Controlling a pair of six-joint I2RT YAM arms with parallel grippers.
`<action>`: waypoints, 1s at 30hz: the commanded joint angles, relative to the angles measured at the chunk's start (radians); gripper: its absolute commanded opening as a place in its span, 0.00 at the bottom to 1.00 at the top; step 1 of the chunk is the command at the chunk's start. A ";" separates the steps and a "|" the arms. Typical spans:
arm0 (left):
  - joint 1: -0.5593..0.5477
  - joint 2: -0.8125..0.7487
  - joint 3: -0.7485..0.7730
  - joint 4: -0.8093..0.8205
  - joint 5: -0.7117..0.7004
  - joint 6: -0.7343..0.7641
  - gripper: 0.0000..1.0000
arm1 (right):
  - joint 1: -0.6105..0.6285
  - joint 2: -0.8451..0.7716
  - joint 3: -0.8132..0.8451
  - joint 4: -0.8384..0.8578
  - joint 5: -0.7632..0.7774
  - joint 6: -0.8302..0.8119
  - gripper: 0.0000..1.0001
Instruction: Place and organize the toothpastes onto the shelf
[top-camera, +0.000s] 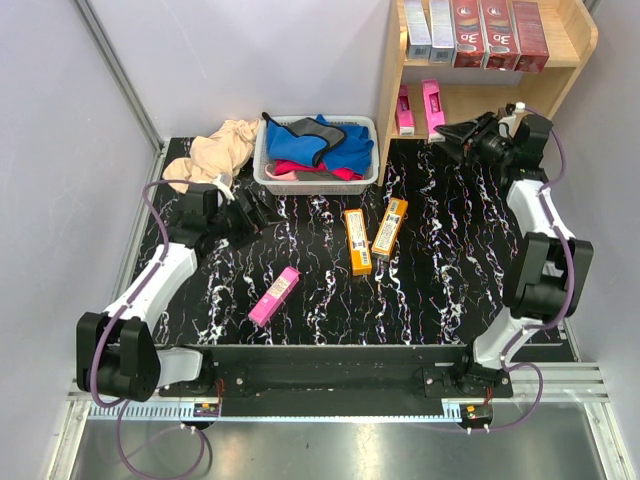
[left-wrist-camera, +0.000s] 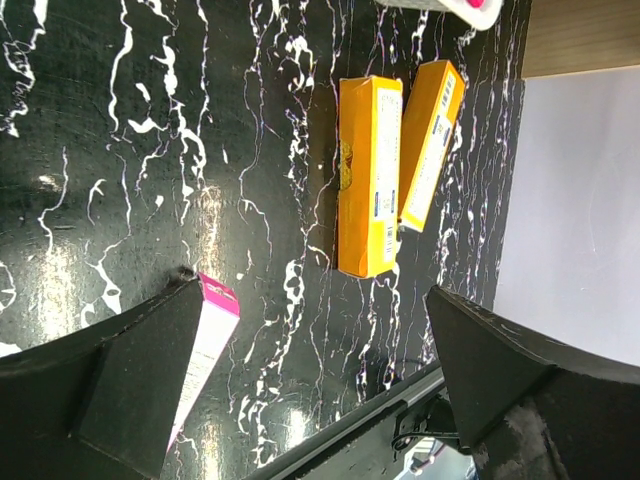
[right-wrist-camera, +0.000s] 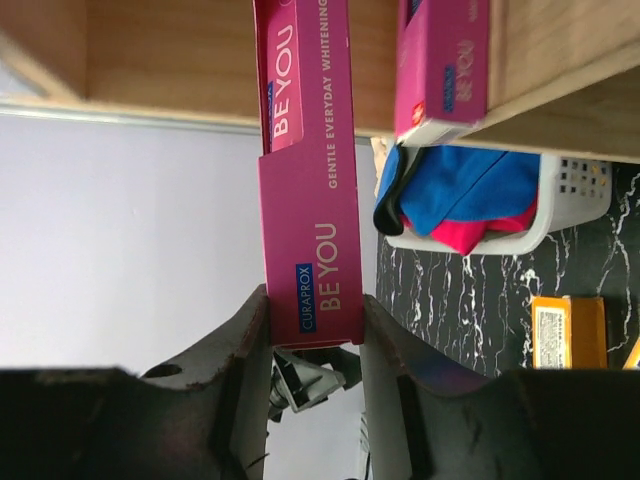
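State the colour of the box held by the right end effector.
Bright pink with white lettering: the toothpaste box, best seen in the right wrist view.

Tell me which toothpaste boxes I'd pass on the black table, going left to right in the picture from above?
pink box → orange box → second orange box, slanted and close beside the first

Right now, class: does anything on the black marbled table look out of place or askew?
Yes. A bright pink cardboard box lies diagonally, and two orange-yellow cardboard boxes lie splayed, all off the light wooden shelf.
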 joint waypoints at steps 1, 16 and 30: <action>-0.009 0.012 0.001 0.056 0.011 0.021 0.99 | -0.004 0.082 0.137 -0.041 0.022 -0.011 0.28; -0.026 0.046 0.006 0.061 0.031 0.027 0.99 | 0.043 0.290 0.369 -0.192 0.107 -0.069 0.29; -0.033 0.038 -0.005 0.056 0.040 0.030 0.99 | 0.099 0.427 0.481 -0.242 0.154 -0.063 0.40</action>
